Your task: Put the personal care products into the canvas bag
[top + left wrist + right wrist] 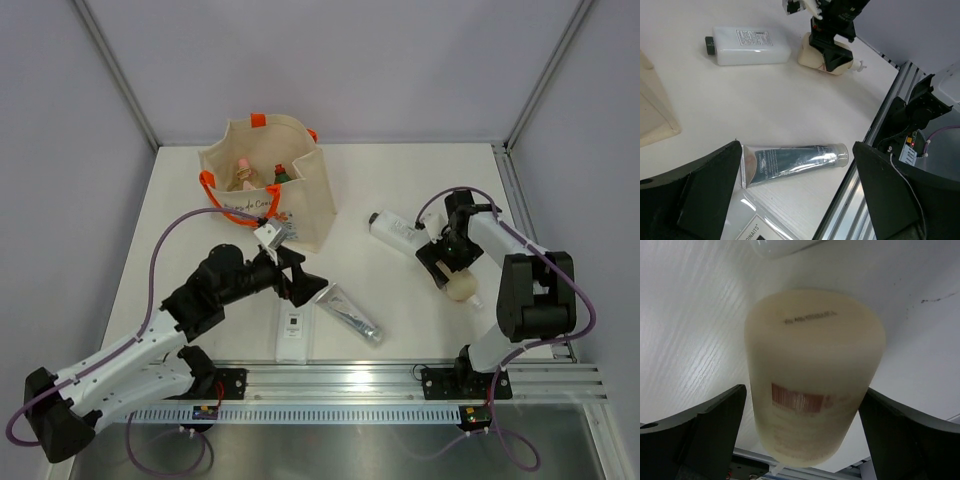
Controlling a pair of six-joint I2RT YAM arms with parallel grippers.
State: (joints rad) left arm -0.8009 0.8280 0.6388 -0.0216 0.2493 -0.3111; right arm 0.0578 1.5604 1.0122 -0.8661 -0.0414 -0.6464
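Right jaws spread wide around the beige bottle

My right jaws stand open either side of the beige bottle (815, 375), gripping nothing. It looks light, smooth and slippery, so I'd squeeze mid-body. My left jaws gape empty over the soft silver tube (795, 162). The bench (420, 180) carries four items, including one white bottle (395, 228) (292, 333). Two more bottles show inside the bag (300, 210).

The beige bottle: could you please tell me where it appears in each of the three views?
Top external: right of centre, beige bottle lying at the right gripper.
Left wrist: near the top edge, right of centre, under that gripper.
Right wrist: fills the centre, between the gripper's fingers.
Shared landmark: the right gripper astride it.
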